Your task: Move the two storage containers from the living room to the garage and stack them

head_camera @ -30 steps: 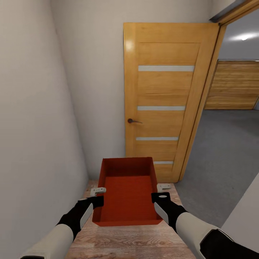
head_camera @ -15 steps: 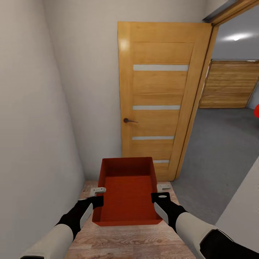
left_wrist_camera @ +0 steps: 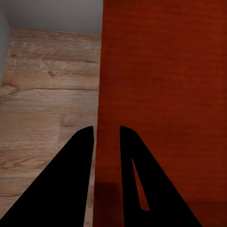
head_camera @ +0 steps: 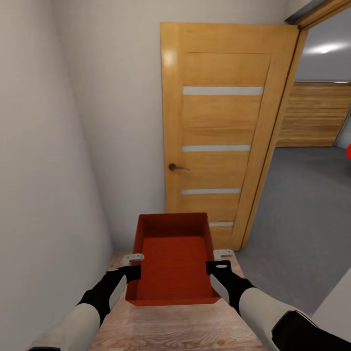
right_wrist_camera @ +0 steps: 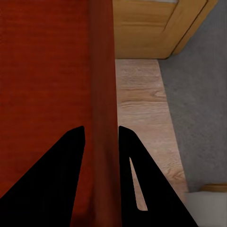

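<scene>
One orange-red storage container [head_camera: 173, 261] hangs between the two arms in the head view, held level above the light wood plank floor [head_camera: 170, 329], its open top facing up and nothing inside it. The left end effector [head_camera: 132, 266] clamps the container's left wall; in the left wrist view its two dark fingers [left_wrist_camera: 71, 179] straddle that thin wall, one outside over the planks and one inside over the red bottom. The right end effector [head_camera: 222, 260] grips the right wall the same way, and in the right wrist view its fingers [right_wrist_camera: 56, 179] sit on either side of the wall's rim, narrowed onto it.

Just beyond the container stands an open wooden door [head_camera: 222, 131] with four pale horizontal strips and a dark lever handle [head_camera: 176, 167]. A plain pale wall [head_camera: 44, 170] runs along the left. To the right of the door the doorway opens onto the garage, where a dark grey concrete floor [head_camera: 302, 219] begins just beside the planks, and a wooden plank door [head_camera: 317, 114] closes the far side. A sliver of something red [head_camera: 348, 152] shows at the right edge.
</scene>
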